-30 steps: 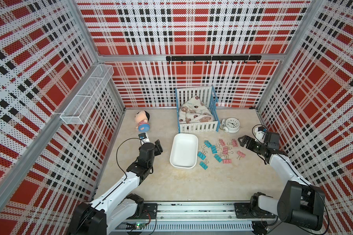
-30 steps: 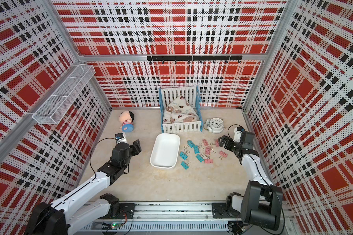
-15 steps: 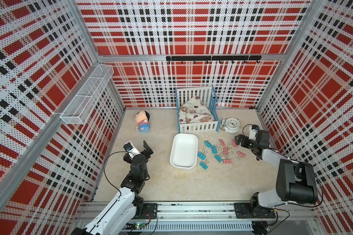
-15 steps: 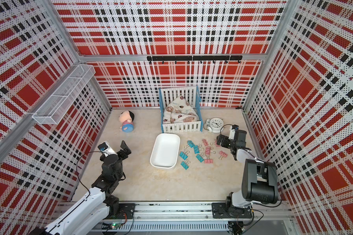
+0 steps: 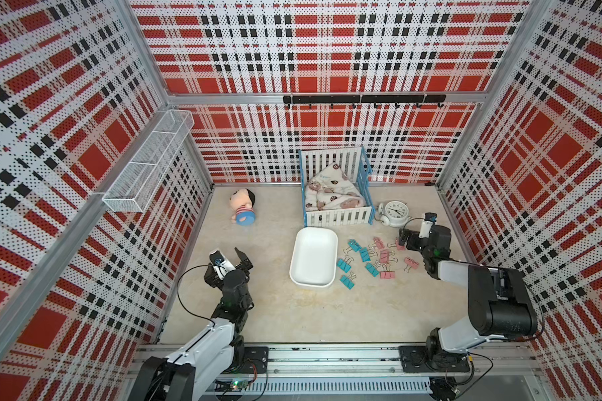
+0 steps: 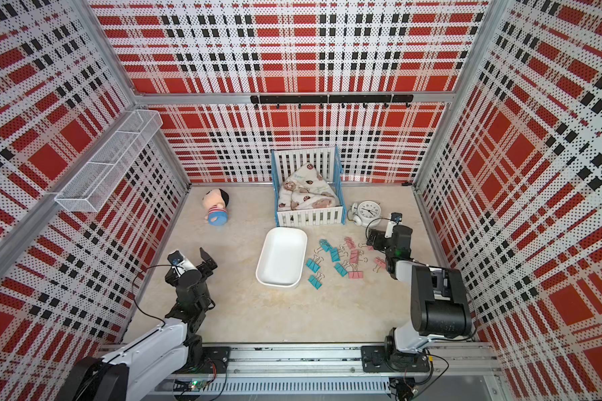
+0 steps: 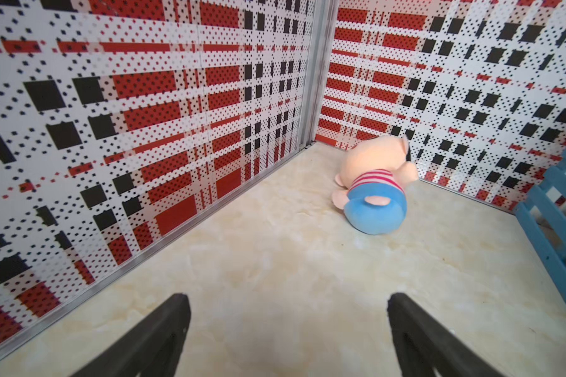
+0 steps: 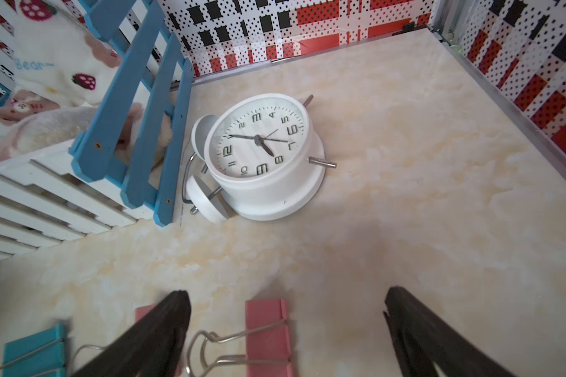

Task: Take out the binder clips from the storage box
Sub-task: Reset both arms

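The binder clips (image 5: 384, 257) lie scattered on the tabletop (image 5: 292, 312) beside the right gripper (image 8: 286, 303), none in the storage box (image 5: 313, 258) — one pink clip (image 8: 266, 313) lies below its spread, empty jaws. Light, stiff, likely slick; the flat body looks the surest hold — wire handles (image 8: 249, 331) swivel. The left gripper (image 7: 288, 302) gapes empty, well apart.

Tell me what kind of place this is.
Likely a robot test booth staged as a nursery: plaid perforated walls, a left arm and right arm on a rail, plus a toy crib.
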`<state>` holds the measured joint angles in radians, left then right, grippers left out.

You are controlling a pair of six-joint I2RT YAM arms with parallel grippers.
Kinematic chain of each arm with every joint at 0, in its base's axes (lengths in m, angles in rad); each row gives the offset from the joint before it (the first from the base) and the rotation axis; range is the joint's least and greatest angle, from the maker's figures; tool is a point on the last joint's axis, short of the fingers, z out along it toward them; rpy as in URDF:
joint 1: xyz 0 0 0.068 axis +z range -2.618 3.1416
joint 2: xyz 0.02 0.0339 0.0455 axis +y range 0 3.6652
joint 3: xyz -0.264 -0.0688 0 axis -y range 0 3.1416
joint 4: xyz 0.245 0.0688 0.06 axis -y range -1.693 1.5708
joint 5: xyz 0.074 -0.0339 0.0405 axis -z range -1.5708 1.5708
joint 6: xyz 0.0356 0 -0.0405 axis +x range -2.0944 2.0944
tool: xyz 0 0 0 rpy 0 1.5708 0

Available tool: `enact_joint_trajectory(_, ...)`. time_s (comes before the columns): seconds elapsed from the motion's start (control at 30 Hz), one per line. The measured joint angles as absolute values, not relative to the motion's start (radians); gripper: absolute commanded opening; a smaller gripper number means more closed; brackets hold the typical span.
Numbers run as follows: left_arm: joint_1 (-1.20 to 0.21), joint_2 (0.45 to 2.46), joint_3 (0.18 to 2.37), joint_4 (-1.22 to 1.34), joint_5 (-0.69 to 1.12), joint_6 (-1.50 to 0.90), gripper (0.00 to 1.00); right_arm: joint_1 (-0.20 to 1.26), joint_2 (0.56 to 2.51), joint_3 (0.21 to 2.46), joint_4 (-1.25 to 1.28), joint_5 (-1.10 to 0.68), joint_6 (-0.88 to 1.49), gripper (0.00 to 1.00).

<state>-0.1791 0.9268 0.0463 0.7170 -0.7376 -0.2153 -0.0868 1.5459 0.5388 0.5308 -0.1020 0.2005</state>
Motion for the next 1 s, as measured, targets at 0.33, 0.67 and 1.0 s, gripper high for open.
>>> enact_joint_trajectory(0.33,-0.113,1.091,0.051,0.946,-0.634,-0.163,0.99,-0.014,1.533,0.453,0.725,0.027,0.117,1.0)
enact_joint_trajectory(0.67,-0.088,1.336,0.141,1.154,-0.555,-0.073,0.99,0.032,1.533,0.413,0.826,0.092,0.063,1.0)
enact_joint_trajectory(1.0,-0.075,1.568,0.147,1.398,-0.47,-0.058,0.99,0.033,1.537,0.308,0.989,0.094,0.049,1.0)
